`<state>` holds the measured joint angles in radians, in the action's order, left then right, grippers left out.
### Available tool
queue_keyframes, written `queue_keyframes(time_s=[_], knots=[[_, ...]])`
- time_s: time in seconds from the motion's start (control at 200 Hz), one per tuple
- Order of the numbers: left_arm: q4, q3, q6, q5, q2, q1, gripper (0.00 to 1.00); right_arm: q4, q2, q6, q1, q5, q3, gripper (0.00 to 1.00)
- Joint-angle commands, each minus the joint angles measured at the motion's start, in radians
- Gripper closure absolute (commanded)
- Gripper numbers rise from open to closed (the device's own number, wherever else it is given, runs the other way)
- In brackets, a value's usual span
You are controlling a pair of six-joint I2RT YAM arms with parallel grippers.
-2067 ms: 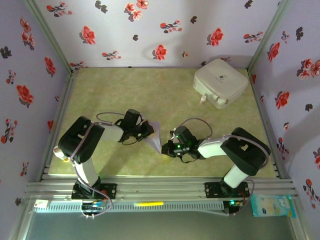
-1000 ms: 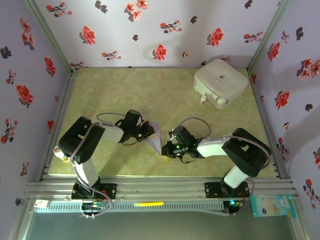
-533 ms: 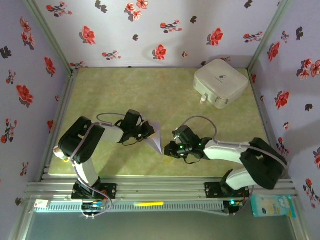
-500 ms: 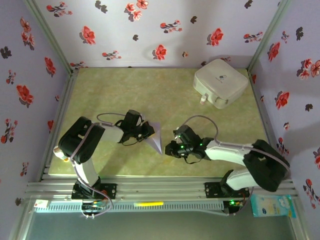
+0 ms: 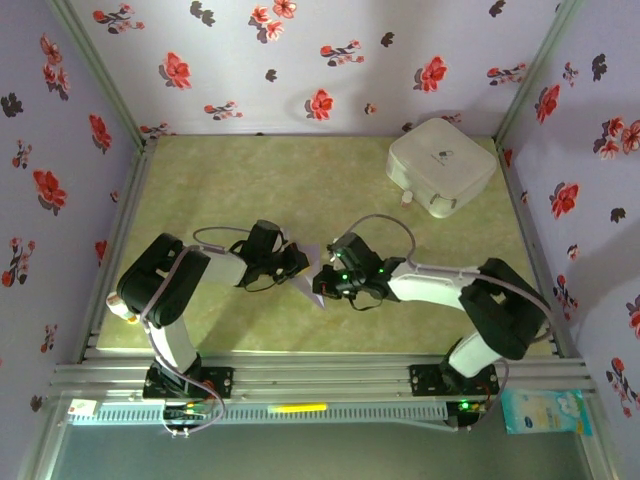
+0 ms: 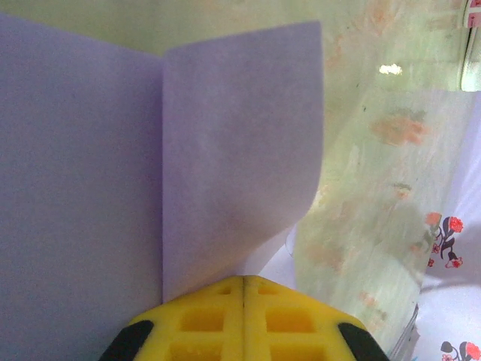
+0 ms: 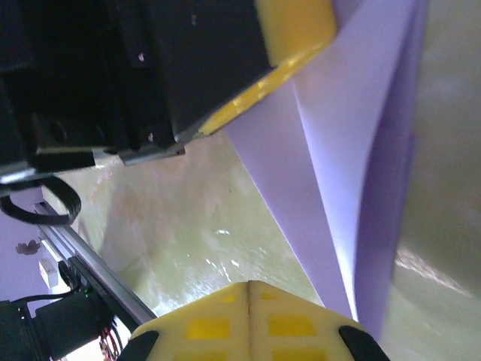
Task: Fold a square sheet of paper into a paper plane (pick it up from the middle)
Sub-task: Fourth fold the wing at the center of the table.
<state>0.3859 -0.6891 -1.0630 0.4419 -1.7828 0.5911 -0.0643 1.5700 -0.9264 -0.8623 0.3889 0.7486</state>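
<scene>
Top view, left gripper: the left gripper point(image 5: 297, 263) lay low over the middle of the green tabletop point(image 5: 250, 180), pointing to the right, with its jaws closed on the left side of the square sheet of paper point(image 5: 309, 273).
Top view, right gripper: the right gripper point(image 5: 320, 285) pointed to the left and met the same sheet from the other side, its tip right at the paper.
Top view, paper: the pale lavender sheet stood folded between the two grippers, near the front middle of the tabletop.
Top view, box: a white rounded box point(image 5: 441, 166) sat in the far right corner, well apart from the arms.
Left wrist view, gripper: the yellow pads point(image 6: 218, 320) were pressed together with no gap, and the paper came out from between them.
Left wrist view, paper: the sheet point(image 6: 233, 150) rose in front of the camera with one straight crease, and its right flap curved at the lower edge; the tabletop point(image 6: 361, 195) showed behind it.
Right wrist view, gripper: the right gripper point(image 7: 249, 301) was fully closed, pad against pad.
Right wrist view, paper: the folded sheet point(image 7: 353, 150) ran down to the right shoulder of the pads; I could not tell if it was pinched there. At the top, the yellow finger point(image 7: 297, 30) of the left gripper held the paper.
</scene>
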Motion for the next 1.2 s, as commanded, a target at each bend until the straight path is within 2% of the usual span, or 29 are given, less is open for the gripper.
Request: queue_keyframes(time_s=[0.0, 0.24, 0.825, 0.915, 1.195], knots=[[-0.068, 0.016, 0.006, -0.042, -0.041, 0.004, 1.0, -0.031, 0.052, -0.007, -0.006, 0.006, 0.043, 0.98], [-0.069, 0.02, 0.006, -0.037, -0.039, 0.004, 1.0, -0.04, 0.122, -0.026, -0.003, 0.007, 0.033, 0.97], [-0.08, 0.009, 0.008, -0.036, -0.025, 0.003, 1.0, -0.164, 0.11, -0.087, -0.004, 0.012, -0.137, 0.97], [-0.085, -0.003, 0.01, -0.029, 0.001, 0.003, 1.0, -0.177, 0.11, -0.095, -0.003, 0.012, -0.157, 0.97], [-0.164, -0.043, 0.03, -0.03, 0.139, 0.012, 0.91, -0.158, 0.103, -0.066, 0.009, 0.012, -0.172, 0.98]])
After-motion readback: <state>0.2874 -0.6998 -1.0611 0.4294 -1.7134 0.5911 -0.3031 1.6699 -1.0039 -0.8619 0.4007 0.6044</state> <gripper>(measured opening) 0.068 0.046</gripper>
